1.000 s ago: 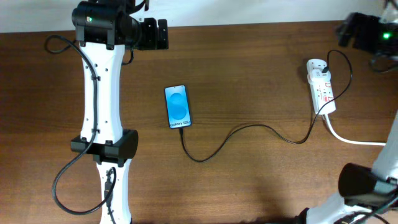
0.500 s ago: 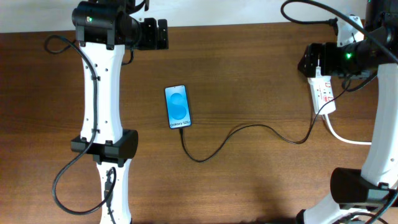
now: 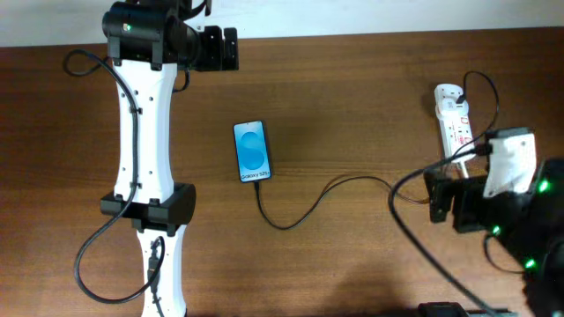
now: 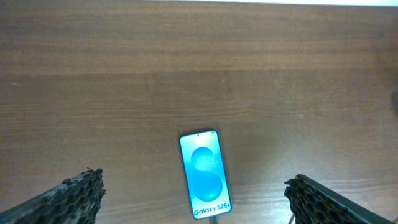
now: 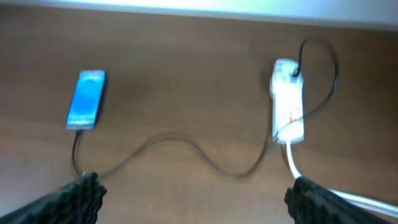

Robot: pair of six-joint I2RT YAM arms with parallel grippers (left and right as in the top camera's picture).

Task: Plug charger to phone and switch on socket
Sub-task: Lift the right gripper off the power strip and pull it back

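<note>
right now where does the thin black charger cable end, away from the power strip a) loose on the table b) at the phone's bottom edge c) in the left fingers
b, the charger cable meets the bottom edge of the phone, under its Galaxy text.

The desk (image 3: 352,106) is brown wood with a fine grain, evenly lit. A pale strip (image 3: 352,13) runs beyond its far edge.

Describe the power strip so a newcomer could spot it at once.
Go to the right end of the brown wooden table, beyond the right arm. There lies the socket, a narrow white strip with red markings. Unlike the blue-screened phone, it has a black plug at one end and a thick white cord leaving the other.
</note>
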